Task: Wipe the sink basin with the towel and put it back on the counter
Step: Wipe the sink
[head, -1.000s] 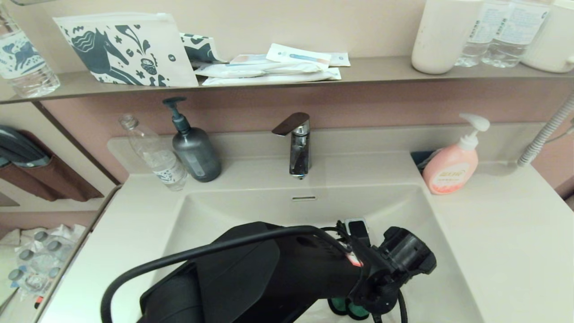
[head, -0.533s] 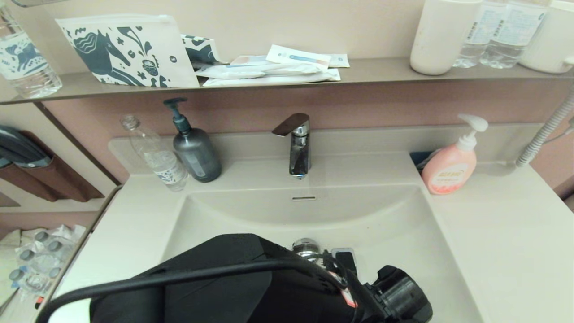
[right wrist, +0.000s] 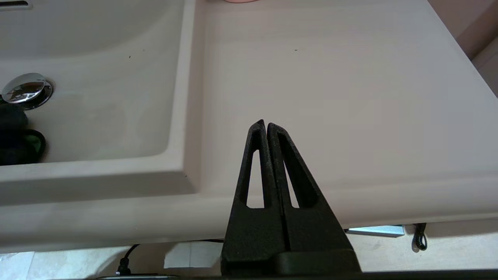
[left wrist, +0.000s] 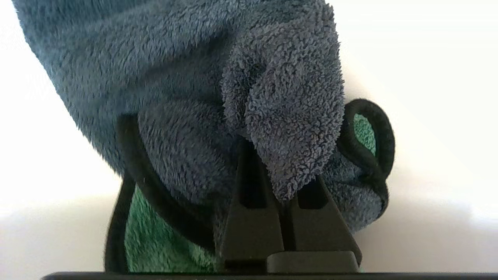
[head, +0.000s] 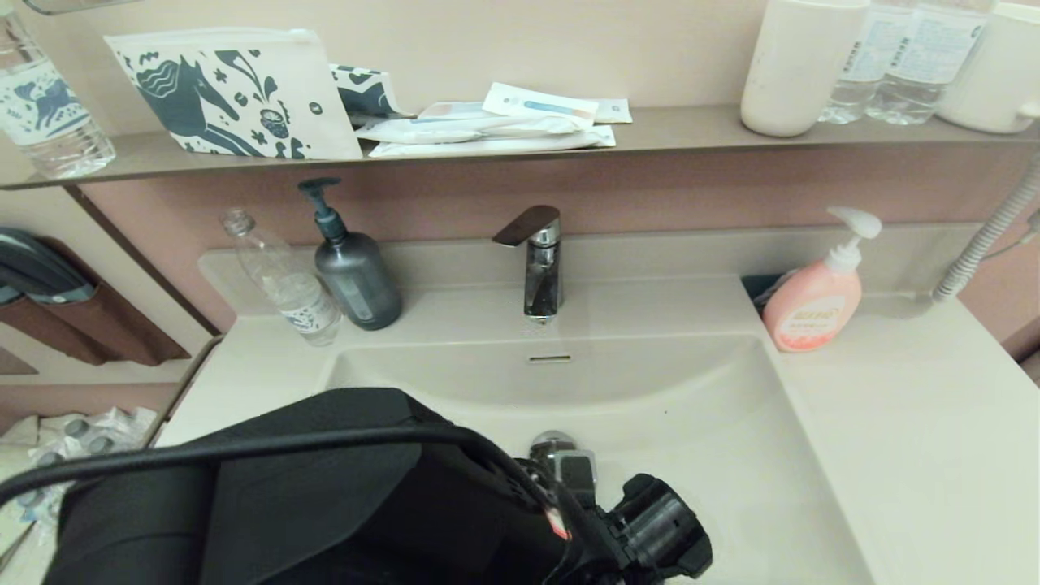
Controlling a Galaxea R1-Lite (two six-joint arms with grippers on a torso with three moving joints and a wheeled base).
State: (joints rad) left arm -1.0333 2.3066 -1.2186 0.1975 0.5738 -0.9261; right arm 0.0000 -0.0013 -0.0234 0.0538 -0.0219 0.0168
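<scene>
The off-white sink basin (head: 699,406) fills the middle of the head view, its chrome drain plug (head: 552,445) showing just beyond my left arm's wrist (head: 650,532). That arm reaches low into the basin's near part and hides the towel there. In the left wrist view my left gripper (left wrist: 286,186) is shut on the towel (left wrist: 186,97), a bunched charcoal-grey cloth with green reverse and black edging, against the pale basin surface. My right gripper (right wrist: 265,123) is shut and empty, parked over the counter (right wrist: 330,77) near its front edge, right of the basin. The towel (right wrist: 23,146) peeks in beside the plug (right wrist: 26,88).
A chrome faucet (head: 540,268) stands behind the basin above the overflow slot (head: 550,358). A clear bottle (head: 280,280) and a grey pump bottle (head: 353,272) are at the back left, a pink soap dispenser (head: 816,301) at the back right. The wall shelf (head: 487,142) carries pouches and bottles.
My left arm drew back toward the basin's near side, then shifted left. The drain plug came into sight, and the towel's green edge dropped out of the head view.
</scene>
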